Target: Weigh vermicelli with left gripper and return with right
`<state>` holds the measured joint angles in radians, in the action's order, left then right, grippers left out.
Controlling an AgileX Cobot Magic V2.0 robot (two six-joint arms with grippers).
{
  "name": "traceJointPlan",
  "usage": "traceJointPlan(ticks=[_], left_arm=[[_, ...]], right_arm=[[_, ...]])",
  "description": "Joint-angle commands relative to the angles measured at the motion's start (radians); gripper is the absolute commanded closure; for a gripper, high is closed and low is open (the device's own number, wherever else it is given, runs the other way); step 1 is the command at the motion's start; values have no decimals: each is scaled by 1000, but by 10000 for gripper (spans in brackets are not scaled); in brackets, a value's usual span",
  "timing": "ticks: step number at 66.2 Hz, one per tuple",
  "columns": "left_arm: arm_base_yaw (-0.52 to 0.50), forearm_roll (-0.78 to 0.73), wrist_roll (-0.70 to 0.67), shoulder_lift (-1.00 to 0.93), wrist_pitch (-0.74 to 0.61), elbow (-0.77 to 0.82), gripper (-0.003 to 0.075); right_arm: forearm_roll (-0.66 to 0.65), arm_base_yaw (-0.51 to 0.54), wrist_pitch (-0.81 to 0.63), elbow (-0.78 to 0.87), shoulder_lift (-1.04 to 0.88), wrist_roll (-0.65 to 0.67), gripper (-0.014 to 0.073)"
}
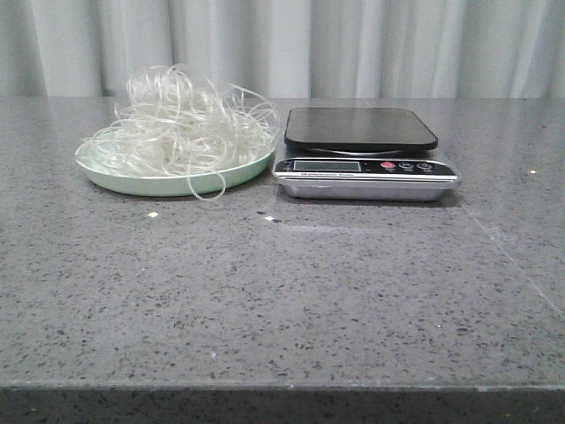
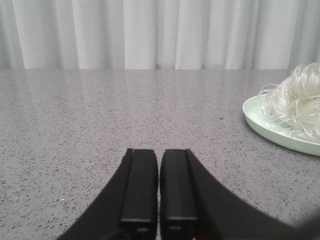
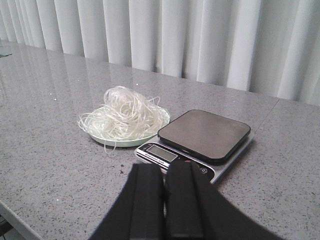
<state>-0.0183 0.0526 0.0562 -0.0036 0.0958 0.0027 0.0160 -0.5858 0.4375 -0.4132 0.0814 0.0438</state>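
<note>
The vermicelli is a fluffy tangle of whitish strands heaped on a pale green plate at the table's back left. Right beside it stands a kitchen scale with a bare black platform and a silver front. Neither arm shows in the front view. In the left wrist view my left gripper is shut with nothing in it, low over bare table, with the vermicelli and plate off to one side. My right gripper is shut and empty, short of the scale and vermicelli.
The table is grey speckled stone, with its front edge near the camera. A pale curtain hangs behind it. One loose strand loops over the plate's front rim. Small bright flecks lie on the surface.
</note>
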Motion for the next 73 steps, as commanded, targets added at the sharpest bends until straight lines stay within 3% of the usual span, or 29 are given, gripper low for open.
traceJointPlan(ticks=[1,26,33,43,51,59,73], left_arm=[[0,-2,-10,-23,-72,8,575],[0,-2,-10,-23,-72,8,575],[0,-2,-10,-23,-72,8,575],[0,-2,-10,-23,-72,8,575],[0,-2,-10,-23,-72,8,575],[0,-2,-10,-23,-72,8,575],[0,-2,-10,-23,-72,8,575]], right_arm=[[3,5,-75,-24,11,-9,429],[-16,18,-75,-24,11,-9,429],[-16,110,-89,-12,11,-9,429],[-16,358,-147,44,11,-9,429],[5,498,-217,108,11,-9,429],[39,559,-317,181,0,-9,429],[41,562,-451,320,-100,-9,429]])
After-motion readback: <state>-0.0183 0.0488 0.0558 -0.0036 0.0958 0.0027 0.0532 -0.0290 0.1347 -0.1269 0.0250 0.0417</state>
